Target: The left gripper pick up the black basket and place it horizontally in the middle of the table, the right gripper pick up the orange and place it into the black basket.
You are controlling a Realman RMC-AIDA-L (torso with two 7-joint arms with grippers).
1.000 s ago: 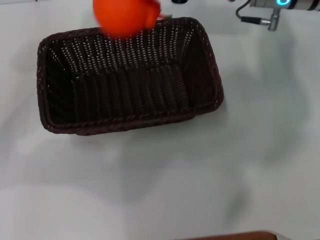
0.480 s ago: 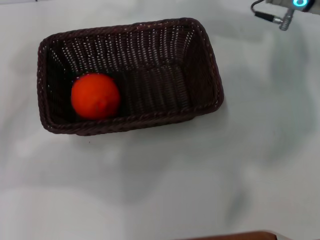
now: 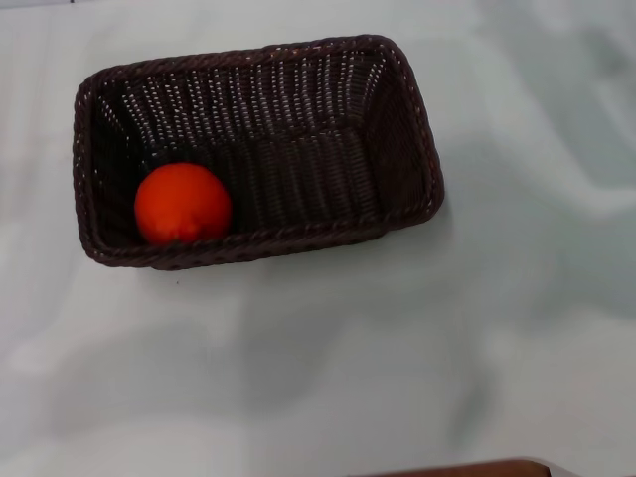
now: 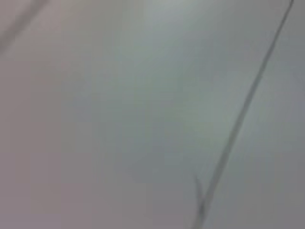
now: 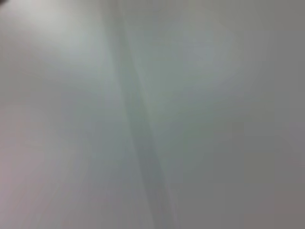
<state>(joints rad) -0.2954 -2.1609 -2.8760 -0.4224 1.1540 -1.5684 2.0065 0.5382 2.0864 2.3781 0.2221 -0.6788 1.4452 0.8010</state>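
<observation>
The black basket [image 3: 402, 119] lies lengthwise across the white table [image 3: 397, 338] in the head view, its long sides running left to right. The orange [image 3: 183, 204] rests inside the basket, in its near left corner, against the front wall. Neither gripper shows in the head view. Both wrist views show only a blank pale surface, with none of the task's things and no fingers.
A brown edge [image 3: 467, 468] shows at the bottom of the head view. White tabletop surrounds the basket on all sides.
The orange dropped from above the basket's far rim into its near left corner and settled slightly left. The right arm, seen at the top right, has left the view.
</observation>
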